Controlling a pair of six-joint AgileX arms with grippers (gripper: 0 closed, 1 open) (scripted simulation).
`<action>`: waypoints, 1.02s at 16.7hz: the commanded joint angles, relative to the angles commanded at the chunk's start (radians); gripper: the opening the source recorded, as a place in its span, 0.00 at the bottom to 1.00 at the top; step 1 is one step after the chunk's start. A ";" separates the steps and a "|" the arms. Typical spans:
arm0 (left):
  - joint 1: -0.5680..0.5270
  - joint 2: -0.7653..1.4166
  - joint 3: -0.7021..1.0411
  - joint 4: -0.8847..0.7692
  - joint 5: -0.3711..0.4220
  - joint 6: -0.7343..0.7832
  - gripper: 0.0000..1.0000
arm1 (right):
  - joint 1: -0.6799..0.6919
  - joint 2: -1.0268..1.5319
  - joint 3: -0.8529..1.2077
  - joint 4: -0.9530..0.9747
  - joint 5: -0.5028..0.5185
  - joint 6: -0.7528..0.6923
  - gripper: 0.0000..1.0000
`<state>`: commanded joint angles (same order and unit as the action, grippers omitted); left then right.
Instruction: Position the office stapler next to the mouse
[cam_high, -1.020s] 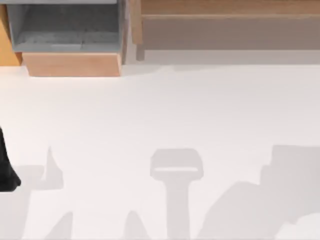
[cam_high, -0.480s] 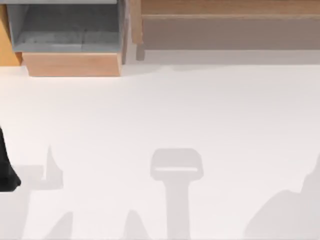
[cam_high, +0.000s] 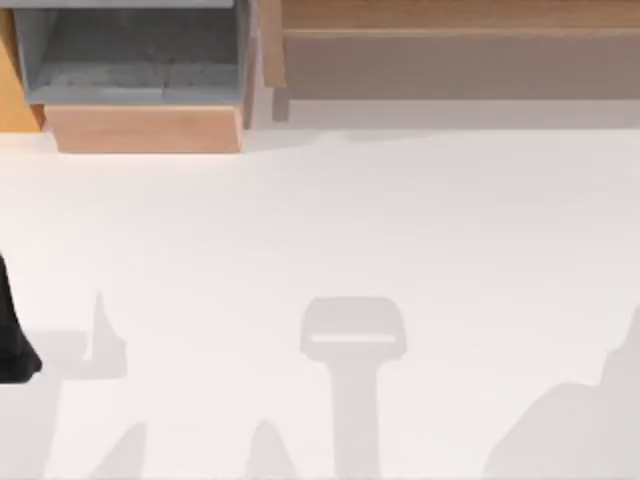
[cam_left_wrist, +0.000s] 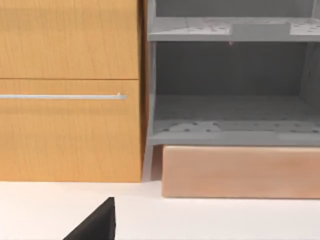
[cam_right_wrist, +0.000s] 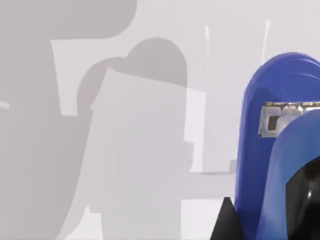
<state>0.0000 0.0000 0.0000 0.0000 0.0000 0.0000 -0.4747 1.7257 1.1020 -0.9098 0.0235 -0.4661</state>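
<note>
Stapler (cam_right_wrist: 260, 150) — bright blue, metal staple slot showing — is at the lower right of the right wrist view close to the camera, over the white table (cam_high: 400, 220); whether the right fingers grip it, I cannot tell. Left arm (cam_high: 12, 345) sits at the table's nine o'clock edge, fingers' state unclear.

No text, label, brand, number or sign can be read on anything here, neither on the stapler (cam_right_wrist: 260, 150) nor on the cabinet (cam_left_wrist: 70, 90)
</note>
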 joint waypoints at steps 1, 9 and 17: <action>0.000 0.000 0.000 0.000 0.000 0.000 1.00 | -0.003 0.002 -0.001 -0.001 0.006 0.000 0.00; 0.000 0.000 0.000 0.000 0.000 0.000 1.00 | -0.012 0.036 -0.045 -0.023 0.062 0.001 0.00; 0.000 0.000 0.000 0.000 0.000 0.000 1.00 | 0.002 0.033 -0.052 0.078 0.009 0.003 0.00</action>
<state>0.0000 0.0000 0.0000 0.0000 0.0000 0.0000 -0.4728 1.7591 1.0503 -0.8317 0.0323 -0.4635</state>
